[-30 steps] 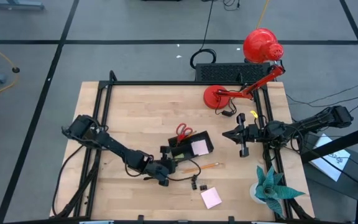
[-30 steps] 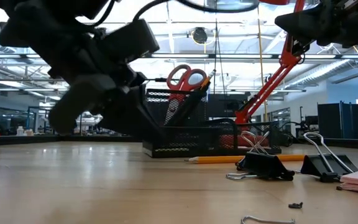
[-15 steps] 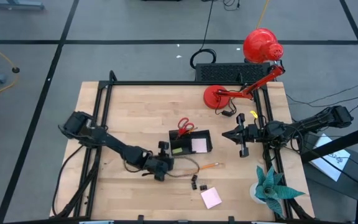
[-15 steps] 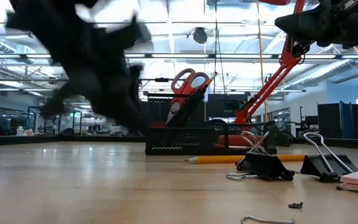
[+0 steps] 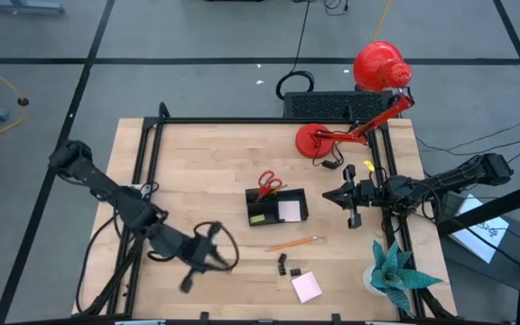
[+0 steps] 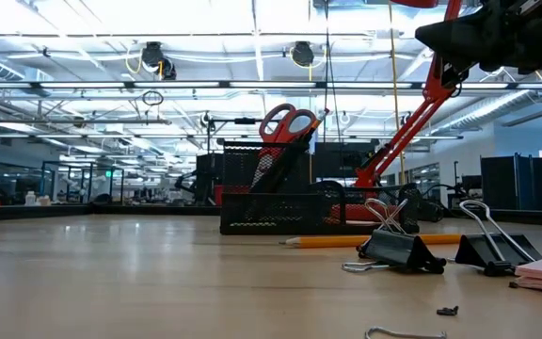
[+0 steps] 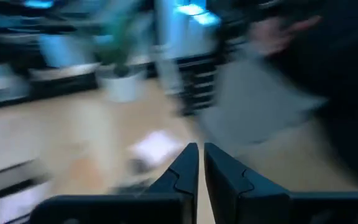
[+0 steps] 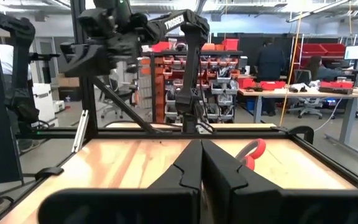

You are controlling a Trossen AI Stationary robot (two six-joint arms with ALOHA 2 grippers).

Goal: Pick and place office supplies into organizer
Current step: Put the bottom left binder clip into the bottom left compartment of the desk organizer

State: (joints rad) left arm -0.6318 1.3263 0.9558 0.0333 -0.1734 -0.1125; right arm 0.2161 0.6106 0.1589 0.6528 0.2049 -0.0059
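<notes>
The black organizer [image 5: 276, 208] stands at the table's middle and shows in the low view [image 6: 280, 212]. The red-handled scissors [image 5: 267, 183] stand in it, handles up [image 6: 285, 122], beside a pink pad [image 5: 289, 211] and a yellow-green piece [image 5: 258, 218]. An orange pencil [image 5: 293, 243], three black clips [image 5: 287, 266] and a pink sticky-note pad [image 5: 306, 286] lie on the table nearer the front. My left gripper [image 5: 190, 278] is shut and empty, left of these things near the front edge. My right gripper [image 5: 348, 203] is shut and empty, right of the organizer.
A red desk lamp [image 5: 350, 126] stands at the back right, with a black ribbed box [image 5: 328, 104] behind it. A teal paper plant [image 5: 395, 271] stands at the front right. A black frame [image 5: 152, 122] runs along the table's edges. Bare wood lies at the back left.
My left gripper has swung fast away from the organizer's near left corner, toward the table's left and near edges, and has left the low view. It stays shut.
</notes>
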